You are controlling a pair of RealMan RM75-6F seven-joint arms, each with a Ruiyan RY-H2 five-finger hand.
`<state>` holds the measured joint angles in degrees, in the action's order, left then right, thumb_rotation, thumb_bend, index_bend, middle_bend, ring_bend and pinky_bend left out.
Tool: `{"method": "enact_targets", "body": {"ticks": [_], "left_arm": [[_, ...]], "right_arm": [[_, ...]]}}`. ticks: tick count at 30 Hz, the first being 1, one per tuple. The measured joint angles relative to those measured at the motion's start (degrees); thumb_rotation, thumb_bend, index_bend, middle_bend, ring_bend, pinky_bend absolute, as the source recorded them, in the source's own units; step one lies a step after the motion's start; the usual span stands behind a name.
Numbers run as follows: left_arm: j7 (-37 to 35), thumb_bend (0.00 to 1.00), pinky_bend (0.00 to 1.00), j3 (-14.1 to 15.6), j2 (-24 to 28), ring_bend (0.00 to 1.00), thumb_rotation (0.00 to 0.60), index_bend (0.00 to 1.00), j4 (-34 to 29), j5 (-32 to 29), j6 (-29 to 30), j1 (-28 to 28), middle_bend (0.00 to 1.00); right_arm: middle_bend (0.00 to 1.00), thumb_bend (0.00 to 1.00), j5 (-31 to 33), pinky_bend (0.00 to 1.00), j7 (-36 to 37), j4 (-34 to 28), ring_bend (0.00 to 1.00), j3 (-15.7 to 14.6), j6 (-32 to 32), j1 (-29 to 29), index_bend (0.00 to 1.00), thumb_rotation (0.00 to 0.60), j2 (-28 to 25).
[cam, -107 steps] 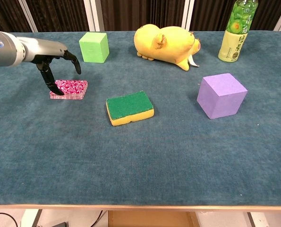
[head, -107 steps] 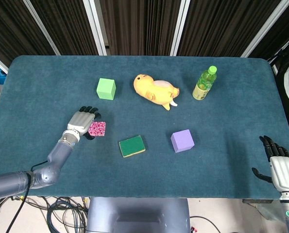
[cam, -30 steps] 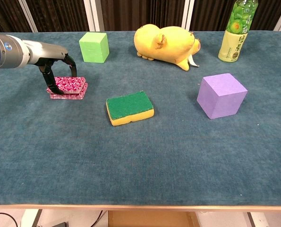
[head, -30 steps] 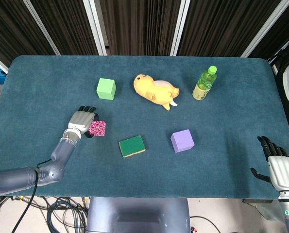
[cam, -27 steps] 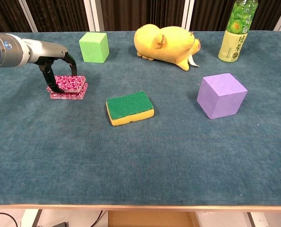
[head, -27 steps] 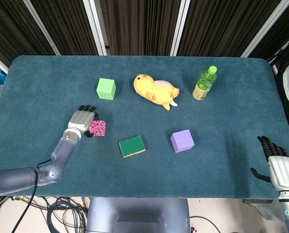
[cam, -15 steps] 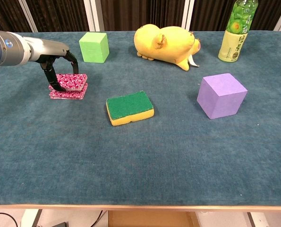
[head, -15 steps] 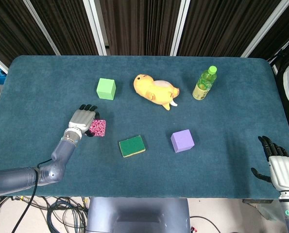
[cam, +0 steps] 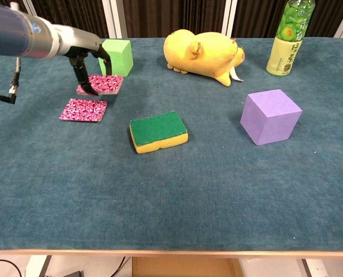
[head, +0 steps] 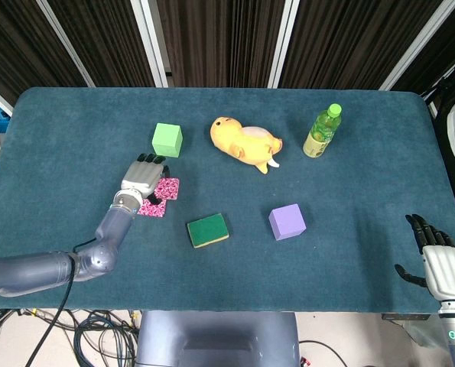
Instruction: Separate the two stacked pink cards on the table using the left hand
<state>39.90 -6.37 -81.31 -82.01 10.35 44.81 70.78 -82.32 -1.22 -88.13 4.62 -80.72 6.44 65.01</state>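
Teal cloth covers the surface (cam: 217, 190), and nearest the robot on it lies one green-topped yellow sponge (cam: 158, 131), with one purple cube (cam: 271, 116) to its right. Two pink cards are counted, now apart: the lower pink card (cam: 83, 109) lies flat on the cloth left of the sponge, while the upper pink card (cam: 101, 84) sits further back, pinched at its near-left edge by the left hand (cam: 85, 60), fingers closed on it. In the chest view this card appears raised off the cloth, casting a shadow below; in the head view the two cards appear to touch corner to corner, the held one partly under the hand. Behind the held card stands one green cube (cam: 116, 57). Further back lie one yellow plush toy (cam: 203, 53) on its side and one green bottle (cam: 289, 39) standing upright at the right. Only the head view shows the right hand (head: 438, 260), off the near-right corner of the surface, fingers spread and holding nothing; the chest view does not include it. The chest view alone shows the gap between the held card and the cloth.
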Motion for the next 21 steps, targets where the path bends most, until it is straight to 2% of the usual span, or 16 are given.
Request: {"method": "enact_targets", "body": {"ticks": [5,15,21], "left_arm": [[1.5,0.26,0.00,-1.1,-2.4,0.00,0.600,0.47,2.7,-2.6,-0.3,2.7,0.15],[6.2,0.26,0.00,-2.4,-11.7,0.00,0.600,0.47,14.1,-10.1,-2.6,8.5,0.15],[7.5,0.26,0.00,-2.5,-13.7,0.00,0.600,0.47,16.1,-11.0,-3.3,9.4,0.15]], "right_arm": [[0.08,0.20,0.1,0.22,0.1,0.2,0.15,0.0,0.4,0.1,0.03,0.600,0.0],[0.08,0.20,0.4,0.22,0.9,0.5,0.15,0.1,0.4,0.1,0.03,0.600,-0.2],[0.08,0.20,0.4,0.22,1.2,0.6,0.15,0.2,0.3,0.0,0.03,0.600,-0.2]]}}
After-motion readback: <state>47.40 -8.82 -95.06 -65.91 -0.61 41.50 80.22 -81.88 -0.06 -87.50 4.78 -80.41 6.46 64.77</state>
